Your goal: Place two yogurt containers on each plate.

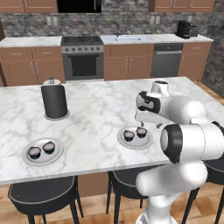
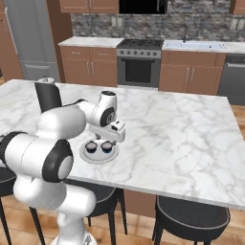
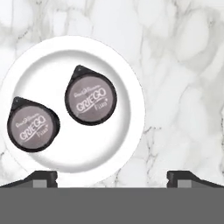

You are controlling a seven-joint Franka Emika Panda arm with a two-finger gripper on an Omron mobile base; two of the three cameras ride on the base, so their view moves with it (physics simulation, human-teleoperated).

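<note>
Marble island [image 1: 100, 113] carries two plates, each holding two yogurt containers; left plate [image 1: 26, 159] near edge, right plate [image 1: 148, 141] below gripper [image 3: 112, 177], fingers spread, empty.

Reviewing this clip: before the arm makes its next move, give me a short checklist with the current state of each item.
1. Near plate holds two yogurt cups: ok.
2. Far plate holds two cups: ok.
3. Gripper open and empty, fingertips wide apart in the hand view: ok.
4. Gripper clear of the cups on the near plate: ok, fingertips sit at the plate's edge, touching nothing.
5. Cups upright, lids up: ok on the near plate; cannot tell for certain on the far one.
6. Black cylinder standing apart from both plates: ok.
</note>
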